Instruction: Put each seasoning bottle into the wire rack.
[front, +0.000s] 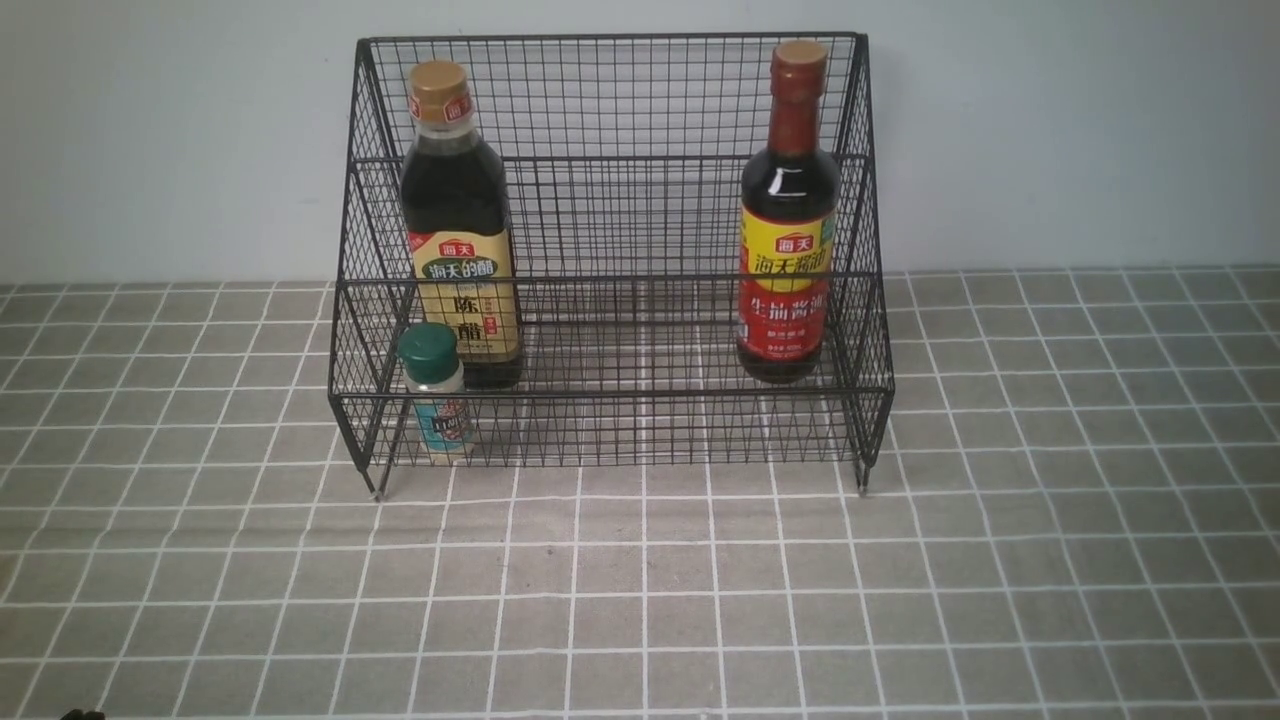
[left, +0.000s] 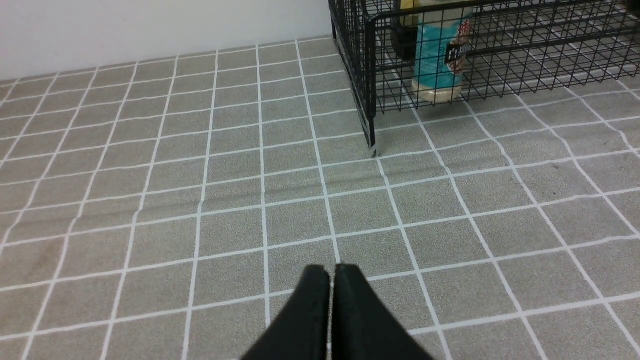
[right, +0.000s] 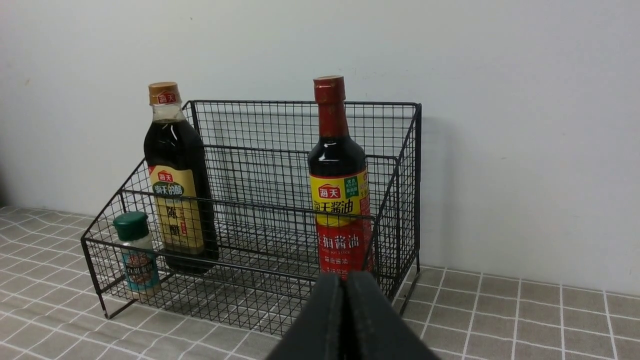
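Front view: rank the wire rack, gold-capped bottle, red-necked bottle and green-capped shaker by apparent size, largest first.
1. Wire rack.
2 and 3. Gold-capped bottle and red-necked bottle: they look about alike, so no ranking; the gold-capped one looks a little wider.
4. Green-capped shaker, though it stands nearest the camera.

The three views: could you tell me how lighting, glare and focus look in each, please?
Front view: even, soft light, slightly hazy, a small highlight on the red-neck bottle. Left wrist view: tiles sharp, the left gripper a dark, featureless shape, the shaker cut off by the frame edge. Right wrist view: labels crisp, the wire rack casts a faint shadow on the wall, the right gripper dark and soft.
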